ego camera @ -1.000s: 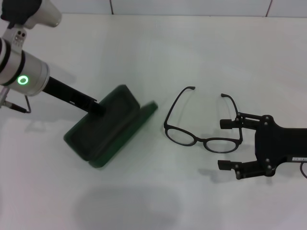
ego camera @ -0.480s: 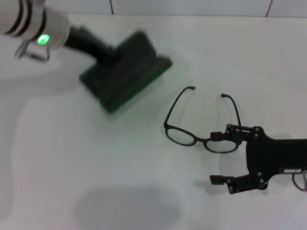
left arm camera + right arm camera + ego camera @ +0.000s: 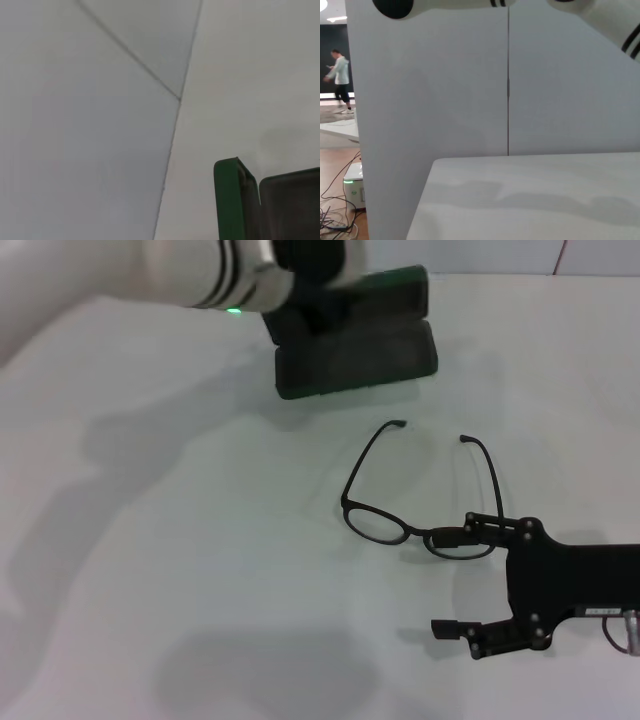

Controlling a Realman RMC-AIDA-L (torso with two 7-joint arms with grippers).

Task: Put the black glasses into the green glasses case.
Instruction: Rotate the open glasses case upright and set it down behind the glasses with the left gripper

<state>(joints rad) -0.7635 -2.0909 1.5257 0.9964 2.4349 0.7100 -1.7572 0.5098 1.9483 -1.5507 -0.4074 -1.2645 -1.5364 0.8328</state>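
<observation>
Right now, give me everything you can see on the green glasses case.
The green glasses case is a dark green rectangular hard case with rounded corners, open, its lid raised behind a dark-lined base. It sits toward the far side of the white table, beyond the black glasses and apart from them. The left gripper is at its upper left part and appears to hold it; the fingers are hidden. Whether the case rests on the table or is lifted cannot be told. The left wrist view shows a green edge and dark interior.

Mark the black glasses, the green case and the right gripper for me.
black glasses (image 3: 381, 526), head view, on one lens.
green glasses case (image 3: 360, 355), head view, on its dark side.
right gripper (image 3: 448, 582), head view, between its fingertips.
</observation>
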